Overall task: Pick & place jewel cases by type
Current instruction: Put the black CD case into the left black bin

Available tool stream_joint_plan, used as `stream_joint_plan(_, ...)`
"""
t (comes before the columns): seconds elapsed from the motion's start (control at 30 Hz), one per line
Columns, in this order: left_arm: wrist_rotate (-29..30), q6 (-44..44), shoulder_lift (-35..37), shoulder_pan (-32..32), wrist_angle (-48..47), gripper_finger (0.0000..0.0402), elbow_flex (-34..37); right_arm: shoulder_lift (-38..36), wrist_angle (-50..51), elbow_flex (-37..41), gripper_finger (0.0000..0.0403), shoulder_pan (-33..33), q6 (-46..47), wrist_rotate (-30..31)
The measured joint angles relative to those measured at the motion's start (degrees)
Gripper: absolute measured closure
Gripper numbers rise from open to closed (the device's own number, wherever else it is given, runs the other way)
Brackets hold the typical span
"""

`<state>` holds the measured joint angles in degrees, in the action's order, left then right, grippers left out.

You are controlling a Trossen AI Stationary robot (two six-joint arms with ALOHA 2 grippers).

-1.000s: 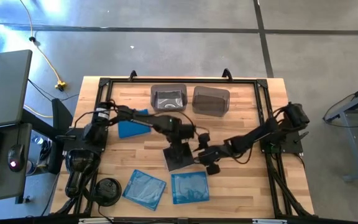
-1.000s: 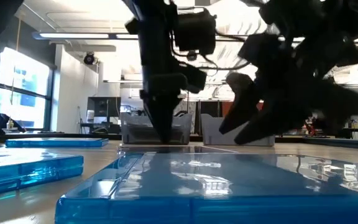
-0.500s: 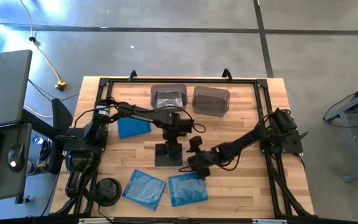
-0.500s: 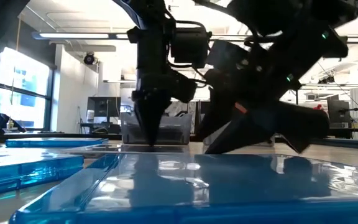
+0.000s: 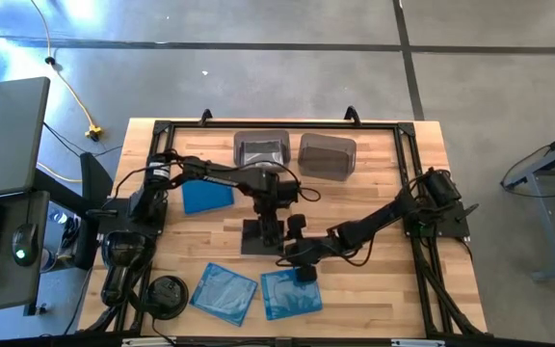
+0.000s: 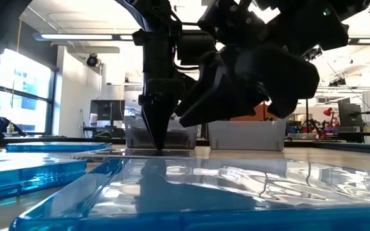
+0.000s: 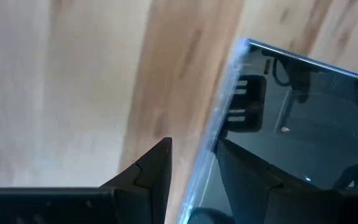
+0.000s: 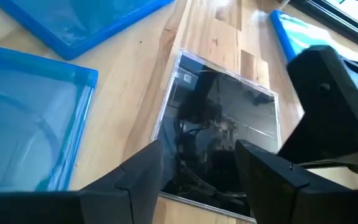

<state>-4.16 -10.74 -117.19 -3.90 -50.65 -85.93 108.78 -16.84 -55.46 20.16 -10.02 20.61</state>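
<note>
A dark grey-black jewel case (image 5: 256, 239) lies flat on the table's middle and also shows in the right wrist view (image 8: 222, 137). My left gripper (image 5: 269, 227) points down at the case's far edge, open by a narrow gap. In the left wrist view (image 7: 193, 146) one finger stands over the case and one over the wood. My right gripper (image 5: 298, 258) is open and empty, low beside the case's near right corner. Three translucent blue cases lie flat: far left (image 5: 206, 198), near left (image 5: 224, 292) and near middle (image 5: 292, 292). The dark case has clear edges. My left gripper's fingers come from above and stand either side of the dark case's far edge (image 7: 219, 124), one fingertip (image 7: 241, 168) over its top and one (image 7: 151, 171) over the wood. The case lies flat on the table. I cannot tell whether the fingers touch it.
Two smoky grey bins (image 5: 261, 151) (image 5: 327, 156) stand at the far edge; the left one holds something dark. A round black disc-shaped object (image 5: 167, 292) sits at the near left. Bare wood lies right of my right arm.
The dark case has slid toward the table's left edge and turned squarer to the table, staying flat. My left gripper has moved only slightly. My right gripper has moved toward the table's left edge, next to the near-middle blue case.
</note>
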Motion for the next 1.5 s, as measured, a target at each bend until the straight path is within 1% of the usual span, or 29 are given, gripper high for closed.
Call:
stream_joint_plan(0.13,-0.65,0.25,0.00,-1.10,-0.33,0.0275,0.00,0.48,-0.01,0.02,0.0206,-0.31,2.61,-0.60)
stream_joint_plan(0.2,-2.96,1.48,0.00,-1.42,-0.47,0.0275,0.00,1.15,-0.56,0.02,0.0206,-0.70,3.93,-1.94)
stream_joint_plan(0.33,-9.13,4.22,0.00,-1.37,-0.31,0.0275,0.00,3.24,-0.76,0.02,0.0206,-1.66,3.98,-1.46)
stream_joint_plan(0.4,-10.95,4.99,0.00,-1.30,-0.22,0.0275,0.00,4.18,-0.61,0.02,0.0206,-2.41,3.65,-1.25)
stream_joint_plan(0.53,-13.64,5.01,0.00,-1.35,-0.71,0.0275,0.00,4.58,1.07,-0.01,0.0206,-3.99,3.58,1.87)
stream_joint_plan(0.67,-15.11,5.12,0.02,-1.38,-1.29,0.0275,0.00,3.81,6.01,-0.13,0.0206,-5.19,2.58,5.37)
stream_joint_plan(0.73,-16.79,5.94,0.02,-1.37,-2.61,0.0275,0.00,3.44,7.74,-0.13,0.0206,-5.39,2.27,6.54)
stream_joint_plan(0.87,-19.06,6.02,1.41,-1.31,-6.60,0.0275,0.00,1.89,9.31,-0.02,0.0206,-5.25,1.37,6.01)
stream_joint_plan(0.93,-17.92,6.23,3.14,-1.31,-10.09,0.0275,0.00,0.52,9.81,0.22,0.0206,-4.84,0.03,5.86)
stream_joint_plan(1.0,-15.51,6.13,5.62,-1.33,-12.30,0.0275,0.02,-1.25,9.58,0.15,0.0206,-4.42,-0.43,5.74)
stream_joint_plan(1.1,-8.30,4.17,11.09,-0.52,-14.86,0.0275,0.02,-3.42,9.68,0.03,0.0206,-4.24,1.29,5.11)
stream_joint_plan(1.2,-1.39,1.92,17.42,1.10,-12.57,0.0275,1.54,-4.37,13.67,0.12,0.0206,-3.99,3.45,4.71)
stream_joint_plan(1.3,3.43,-0.91,23.78,3.27,-6.41,0.0275,6.90,-5.21,20.84,0.13,0.0206,-3.37,5.19,4.87)
stream_joint_plan(1.4,6.41,-7.07,29.61,4.65,2.77,0.0275,16.28,-5.19,24.17,0.17,0.0206,-2.43,6.05,2.34)
stream_joint_plan(1.43,7.00,-9.45,31.29,4.85,7.75,0.0275,19.98,-5.17,22.88,0.20,0.0206,-2.03,5.03,1.45)
stream_joint_plan(1.5,7.70,-14.19,33.83,4.72,15.66,0.0275,27.44,-4.81,17.19,0.07,0.0206,-1.33,2.36,-0.71)
